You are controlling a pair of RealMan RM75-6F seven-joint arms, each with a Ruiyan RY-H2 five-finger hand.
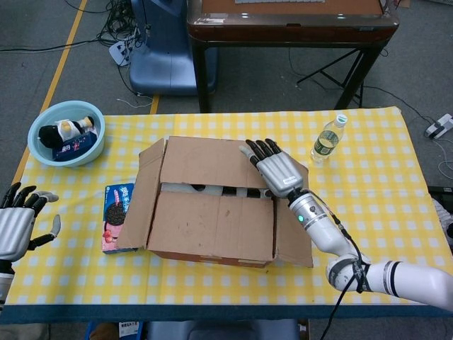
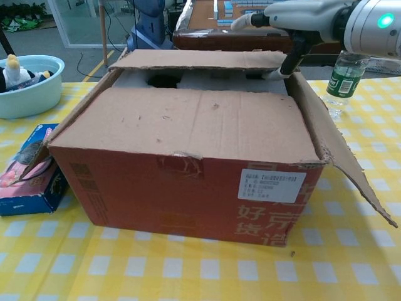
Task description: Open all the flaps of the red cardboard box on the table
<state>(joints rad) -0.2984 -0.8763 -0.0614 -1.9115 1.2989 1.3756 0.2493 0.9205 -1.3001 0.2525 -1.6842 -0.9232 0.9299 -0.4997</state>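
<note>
a: box (image 1: 212, 212) mid-table, red sides, brown flaps. side flaps splayed out left and right. near flap (image 2: 188, 122) lying flat over the front half.
b: and the far flap (image 1: 212, 161)?
a: lifted a little at its front edge, dark gap showing under it in the chest view.
b: right hand (image 1: 277, 170)?
a: over the far right corner of the box. fingers (image 2: 247, 20) stretched out clear above the far flap, thumb (image 2: 289, 59) hooked down beneath its edge. so lifting that flap with the thumb.
b: left hand (image 1: 15, 225)?
a: well apart from the box, at the table's left edge, fingers spread, holding nothing. only seen from the head camera.
b: anything else around?
a: snack pack (image 1: 117, 216) touching the left side flap. blue bowl (image 1: 42, 152) with a toy at the far left corner. water bottle (image 1: 327, 140) just right of the right hand, standing upright, clear of the box. yellow checked cloth (image 1: 368, 205) under all of it.
</note>
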